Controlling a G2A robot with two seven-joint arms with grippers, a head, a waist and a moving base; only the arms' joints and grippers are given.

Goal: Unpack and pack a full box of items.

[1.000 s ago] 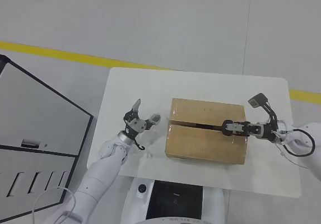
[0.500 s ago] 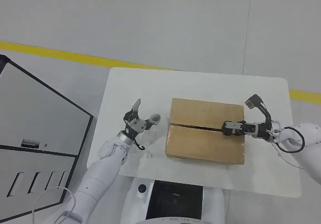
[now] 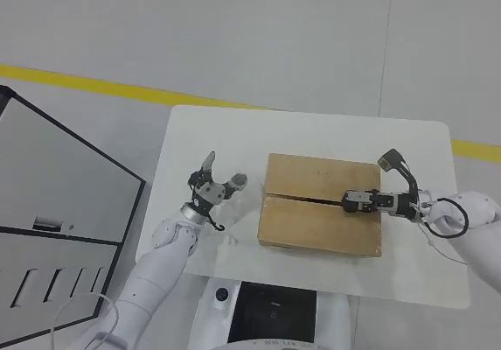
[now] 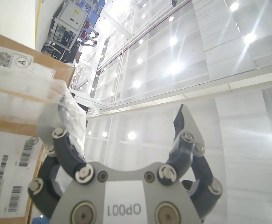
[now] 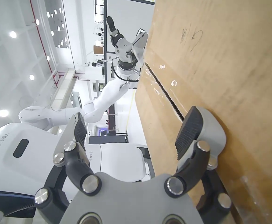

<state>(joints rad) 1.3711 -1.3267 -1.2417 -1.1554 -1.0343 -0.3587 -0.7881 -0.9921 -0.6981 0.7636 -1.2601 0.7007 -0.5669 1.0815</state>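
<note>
Right end effector point(image 3: 370, 179): you have it spread wide. One finger point(image 5: 189, 129) lies against the closed top of the box point(image 3: 320, 206), at the end of the seam point(image 3: 307, 198) where the two flaps meet. The other finger stands off the box in the air, holding nothing.

Left end effector point(image 3: 224, 171): you have it wide as well, pointing upward and empty. It stands just beside the opposite end of the box. Crumpled clear film point(image 4: 65, 108) sits at the finger nearest the box; you cannot tell whether that finger touches the cardboard.

The box sits shut near the middle of the white table point(image 3: 320, 131), between the two arms. Printed labels point(image 4: 7, 159) cover the end that faces the left arm.
</note>
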